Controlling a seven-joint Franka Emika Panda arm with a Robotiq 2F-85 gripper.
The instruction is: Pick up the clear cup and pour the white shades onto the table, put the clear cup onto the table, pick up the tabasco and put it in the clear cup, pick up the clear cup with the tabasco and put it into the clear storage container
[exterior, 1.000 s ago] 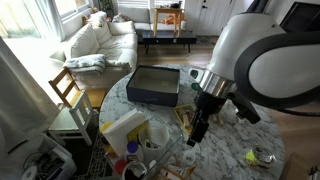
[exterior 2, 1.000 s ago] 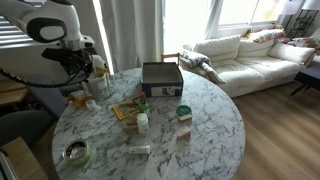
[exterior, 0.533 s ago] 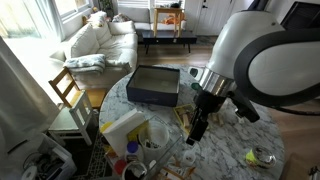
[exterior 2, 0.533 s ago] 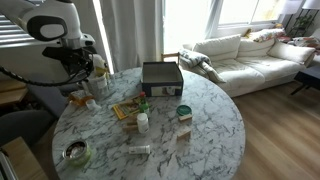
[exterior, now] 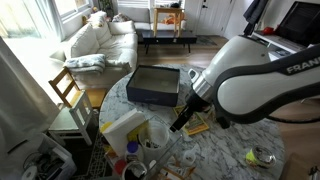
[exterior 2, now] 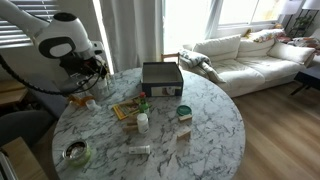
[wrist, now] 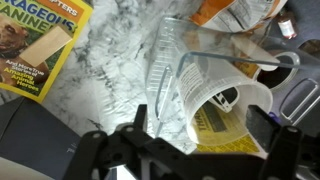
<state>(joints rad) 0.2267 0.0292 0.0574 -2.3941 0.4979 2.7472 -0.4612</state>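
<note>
In the wrist view the clear cup [wrist: 215,95] is tilted, with its open mouth toward the camera and the white shades [wrist: 225,100] inside. My gripper [wrist: 203,128] is open, with one dark finger on each side of the cup's mouth; I see no grip. A ribbed clear plastic wall [wrist: 160,65] stands against the cup; I cannot tell whether it is the clear storage container. In both exterior views the gripper [exterior: 180,121] [exterior 2: 90,73] hangs low over the table's cluttered edge. A small bottle [exterior 2: 143,100], possibly the tabasco, stands near the table's middle.
The dark shallow box [exterior: 153,85] [exterior 2: 161,77] sits at the back of the round marble table [exterior 2: 200,130]. A yellow booklet [wrist: 40,45] [exterior 2: 128,108], an orange bag [wrist: 225,10], a white bottle [exterior 2: 142,122], a green-lidded tin [exterior 2: 183,112] and a bowl [exterior 2: 75,152] lie around.
The arm has swung down and sideways toward the table's cluttered edge, bringing the gripper slightly lower, still above the clear cup. Nothing on the table has visibly moved.
</note>
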